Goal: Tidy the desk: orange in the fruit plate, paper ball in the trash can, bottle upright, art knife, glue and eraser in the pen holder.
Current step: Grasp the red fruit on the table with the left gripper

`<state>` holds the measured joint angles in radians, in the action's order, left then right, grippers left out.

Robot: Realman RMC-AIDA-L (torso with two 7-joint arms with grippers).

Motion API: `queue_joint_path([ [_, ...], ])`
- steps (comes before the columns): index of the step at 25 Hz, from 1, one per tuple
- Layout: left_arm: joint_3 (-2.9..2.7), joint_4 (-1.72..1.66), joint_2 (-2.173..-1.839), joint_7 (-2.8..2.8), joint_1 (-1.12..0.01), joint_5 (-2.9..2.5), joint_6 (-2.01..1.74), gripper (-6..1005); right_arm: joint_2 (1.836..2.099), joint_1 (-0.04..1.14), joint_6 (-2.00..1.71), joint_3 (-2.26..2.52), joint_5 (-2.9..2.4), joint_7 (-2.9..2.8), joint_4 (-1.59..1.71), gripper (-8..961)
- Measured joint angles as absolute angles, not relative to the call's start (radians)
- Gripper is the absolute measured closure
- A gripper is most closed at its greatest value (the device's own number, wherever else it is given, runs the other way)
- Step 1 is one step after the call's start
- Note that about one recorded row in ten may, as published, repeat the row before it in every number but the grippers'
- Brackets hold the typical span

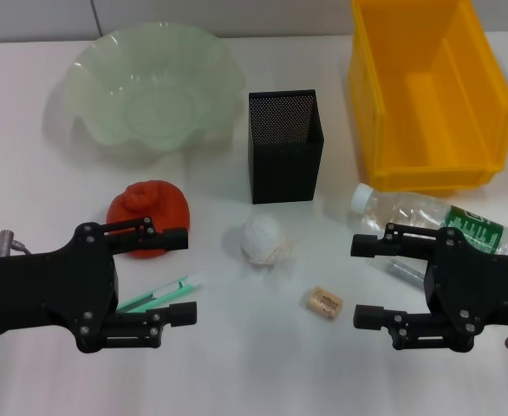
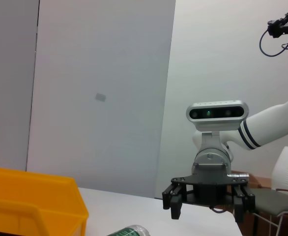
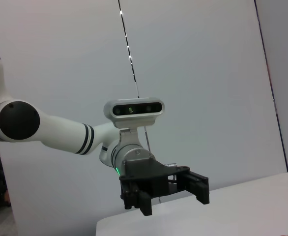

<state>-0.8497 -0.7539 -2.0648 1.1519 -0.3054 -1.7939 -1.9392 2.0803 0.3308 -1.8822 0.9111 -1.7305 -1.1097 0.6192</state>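
Observation:
The orange (image 1: 147, 211) lies on the white table (image 1: 237, 364), left of centre. The pale green fruit plate (image 1: 150, 87) stands at the back left. The black mesh pen holder (image 1: 284, 143) stands at the centre back, the yellow bin (image 1: 427, 95) at the back right. The white paper ball (image 1: 263, 238) lies in the middle and the small tan eraser (image 1: 323, 301) near it. The green-white art knife (image 1: 154, 296) lies on the table below my open left gripper (image 1: 185, 277). The bottle (image 1: 445, 224) lies on its side beside my open right gripper (image 1: 358, 281). A grey stick (image 1: 401, 268) lies in front of the bottle.
A small silver connector sits on my left gripper at the far left. The left wrist view shows the yellow bin's rim (image 2: 31, 201), the bottle's green label (image 2: 129, 230) and the right gripper (image 2: 209, 209) farther off. The right wrist view shows the left gripper (image 3: 171, 196).

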Motion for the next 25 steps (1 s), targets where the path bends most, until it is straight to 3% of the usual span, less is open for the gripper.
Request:
queue_joint_path([
  [17, -0.848, -0.729, -2.069, 1.127, -0.311, -1.774, -1.868, 217, 2.082, 0.345, -1.877, 0.911, -1.726, -1.076, 0.565, 196],
  [24, -0.843, -0.579, -2.069, 0.987, -0.336, -1.695, -1.729, 216, 2.082, 0.360, -1.872, 0.911, -1.724, -1.037, 0.506, 197],
  [25, -0.836, -0.491, -2.071, 0.947, -0.348, -1.615, -1.564, 216, 2.082, 0.360, -1.871, 0.911, -1.724, -1.035, 0.504, 197],
])
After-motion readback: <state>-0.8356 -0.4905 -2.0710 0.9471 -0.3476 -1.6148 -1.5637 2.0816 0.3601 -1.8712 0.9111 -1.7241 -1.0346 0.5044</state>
